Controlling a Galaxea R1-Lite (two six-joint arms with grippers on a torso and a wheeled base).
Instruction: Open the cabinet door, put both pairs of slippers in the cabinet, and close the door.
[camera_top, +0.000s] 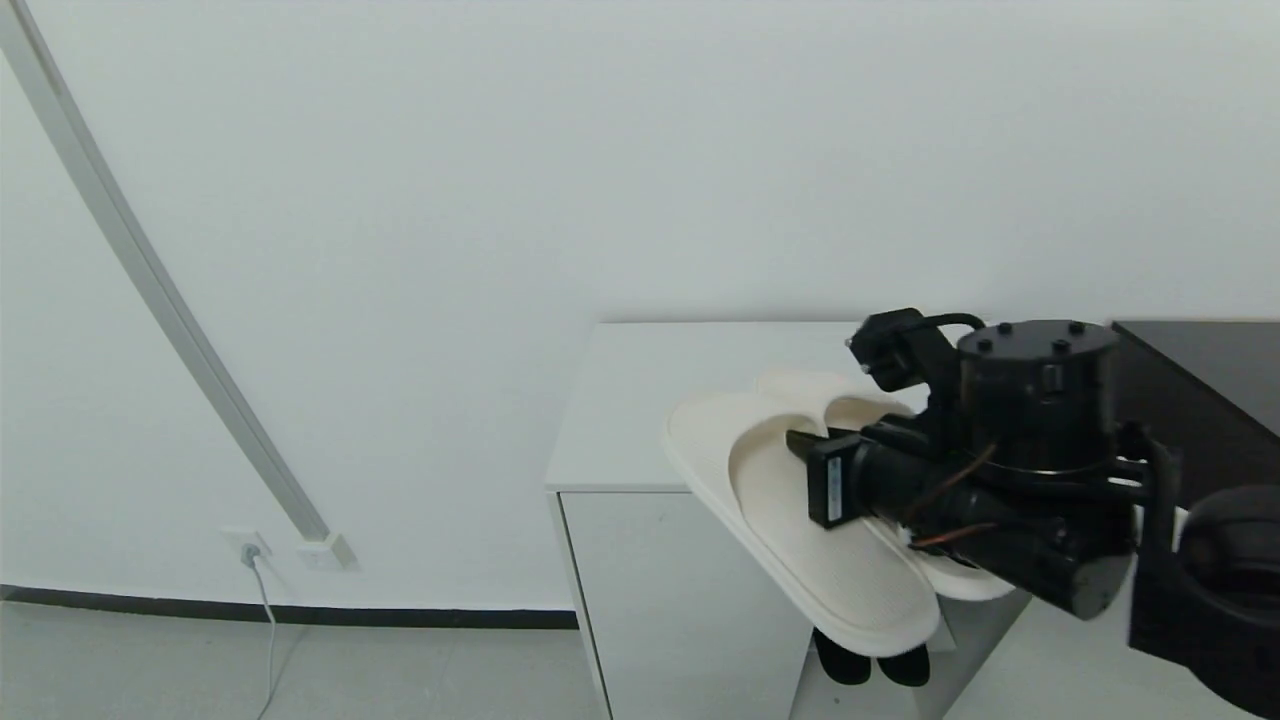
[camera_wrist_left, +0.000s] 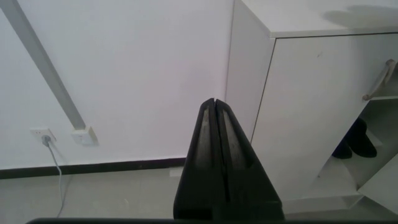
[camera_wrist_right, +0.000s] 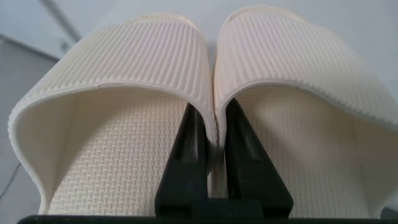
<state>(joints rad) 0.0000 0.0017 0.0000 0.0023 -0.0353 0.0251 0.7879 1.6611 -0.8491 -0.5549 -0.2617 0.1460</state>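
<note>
At the front of the white cabinet (camera_top: 680, 600), the right end effector (camera_wrist_right: 214, 146) held the cream slippers (camera_top: 800, 560) in the air. It was clenched on them: in the right wrist view its two black fingers (camera_wrist_right: 186, 146) pinched the inner edges of both straps together, one slipper on each side. In the head view the pair hung tilted, with the strap ends up over the front edge of the cabinet top and the heels lower, before the open part. The two slippers lay side by side and touched each other.

The right side of the cabinet stood open, while its left front panel was shut. Inside, low down, the black slippers (camera_top: 870, 665) stood together, just under the heels of the cream pair as the head view showed them. From the left wrist view the black slippers (camera_wrist_left: 356, 142) sat on a low shelf, and a bar handle (camera_wrist_left: 379, 79) showed above them; which door carried it I could not tell.

The left end effector (camera_wrist_left: 214, 149) was clenched and held nothing, its fingers pressed flat together. It was well apart from the cabinet (camera_wrist_left: 311, 93), toward its left side.

On the wall (camera_top: 400, 200), a socket (camera_top: 248, 548) with a cable (camera_top: 268, 620) sat near the floor (camera_top: 300, 670).
</note>
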